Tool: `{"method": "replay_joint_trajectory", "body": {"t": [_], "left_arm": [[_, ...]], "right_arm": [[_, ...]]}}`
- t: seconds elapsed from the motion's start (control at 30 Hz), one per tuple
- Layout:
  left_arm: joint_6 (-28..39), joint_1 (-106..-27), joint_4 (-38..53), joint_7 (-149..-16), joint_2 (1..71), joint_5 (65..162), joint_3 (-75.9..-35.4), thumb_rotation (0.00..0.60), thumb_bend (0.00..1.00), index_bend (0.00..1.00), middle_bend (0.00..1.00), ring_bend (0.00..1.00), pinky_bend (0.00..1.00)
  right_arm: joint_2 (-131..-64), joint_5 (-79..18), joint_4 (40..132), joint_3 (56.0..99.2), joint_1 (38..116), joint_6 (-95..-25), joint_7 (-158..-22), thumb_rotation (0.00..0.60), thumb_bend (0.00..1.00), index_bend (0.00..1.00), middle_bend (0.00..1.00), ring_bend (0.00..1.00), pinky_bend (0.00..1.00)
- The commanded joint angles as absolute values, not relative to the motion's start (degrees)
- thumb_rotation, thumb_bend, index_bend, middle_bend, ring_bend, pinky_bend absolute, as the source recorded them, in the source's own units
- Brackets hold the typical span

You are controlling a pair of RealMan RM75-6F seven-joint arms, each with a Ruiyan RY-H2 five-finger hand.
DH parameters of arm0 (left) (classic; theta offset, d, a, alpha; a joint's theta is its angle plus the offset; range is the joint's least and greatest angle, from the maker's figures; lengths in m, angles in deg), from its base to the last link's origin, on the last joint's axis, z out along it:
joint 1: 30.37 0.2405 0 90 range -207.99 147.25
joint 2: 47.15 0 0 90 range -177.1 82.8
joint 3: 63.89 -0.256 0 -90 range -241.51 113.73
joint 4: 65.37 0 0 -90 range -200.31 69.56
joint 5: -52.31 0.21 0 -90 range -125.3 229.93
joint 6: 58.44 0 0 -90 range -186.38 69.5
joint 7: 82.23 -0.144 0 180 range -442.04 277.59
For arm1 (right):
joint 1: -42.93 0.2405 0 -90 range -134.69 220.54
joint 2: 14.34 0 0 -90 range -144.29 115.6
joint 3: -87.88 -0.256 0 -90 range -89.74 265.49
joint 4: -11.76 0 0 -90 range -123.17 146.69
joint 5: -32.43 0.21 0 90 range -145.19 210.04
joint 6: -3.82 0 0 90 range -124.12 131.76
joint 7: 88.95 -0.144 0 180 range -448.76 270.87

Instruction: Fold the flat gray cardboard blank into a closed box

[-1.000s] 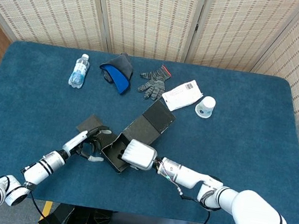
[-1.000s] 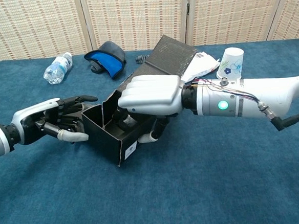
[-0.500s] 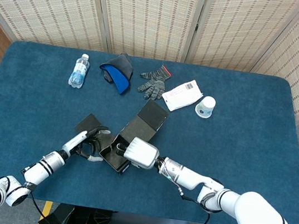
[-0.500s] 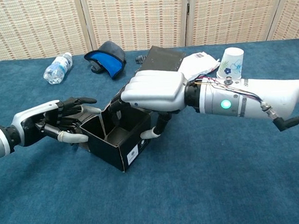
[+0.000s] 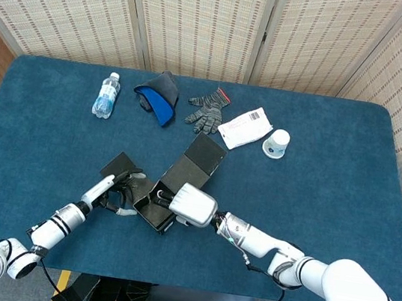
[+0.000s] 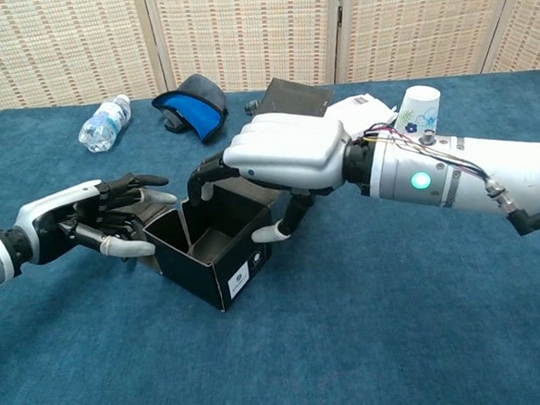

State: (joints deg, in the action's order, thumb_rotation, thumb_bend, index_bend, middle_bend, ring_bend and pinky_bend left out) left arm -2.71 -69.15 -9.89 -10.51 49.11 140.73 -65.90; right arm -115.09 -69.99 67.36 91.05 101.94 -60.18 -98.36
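— Where is the box [image 6: 213,253]?
— Near the front of the blue table [image 5: 315,198], open on top. The chest view shows its hollow inside; the head view shows the lid flap running toward the far right.
— And the hands?
— The right hand [image 6: 281,157] arches over the box, fingers apart, thumb on the wall. The left hand [image 6: 90,220] rests against the left side, holding nothing. Woven screens [image 5: 206,15] stand behind.

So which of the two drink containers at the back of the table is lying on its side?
The water bottle at the back left lies on its side. The paper cup, back right near the white packet, stands upside down on its rim.
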Motion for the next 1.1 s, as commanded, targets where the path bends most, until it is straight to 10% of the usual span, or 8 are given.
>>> {"method": "replay_joint_trajectory", "body": {"t": [0.03, 0.87, 1.1], "left_arm": [[-2.8, -68.93, -9.5, -11.3, 49.11, 140.43, -65.67, 0.6, 0.1, 0.11, 0.17, 0.47, 0.6], [-1.36, -64.31, 1.23, -30.53, 46.42, 132.81, -60.21, 0.6, 0.1, 0.09, 0.14, 0.47, 0.6], [-0.43, -62.7, 5.37, -33.68, 44.1, 132.01, -59.81, 0.6, 0.1, 0.04, 0.0, 0.04, 0.39]], "right_arm": [[-114.27, -69.61, 68.15, 91.05, 101.29, -60.33, -97.93, 0.6, 0.22, 0.25, 0.32, 0.82, 0.96], [-86.34, -49.62, 110.39, 89.77, 86.98, -54.51, -94.37, 0.6, 0.22, 0.25, 0.33, 0.82, 0.96], [-83.16, -42.14, 116.2, 90.42, 85.89, -48.41, -94.18, 0.6, 0.2, 0.21, 0.29, 0.76, 0.96]]}}
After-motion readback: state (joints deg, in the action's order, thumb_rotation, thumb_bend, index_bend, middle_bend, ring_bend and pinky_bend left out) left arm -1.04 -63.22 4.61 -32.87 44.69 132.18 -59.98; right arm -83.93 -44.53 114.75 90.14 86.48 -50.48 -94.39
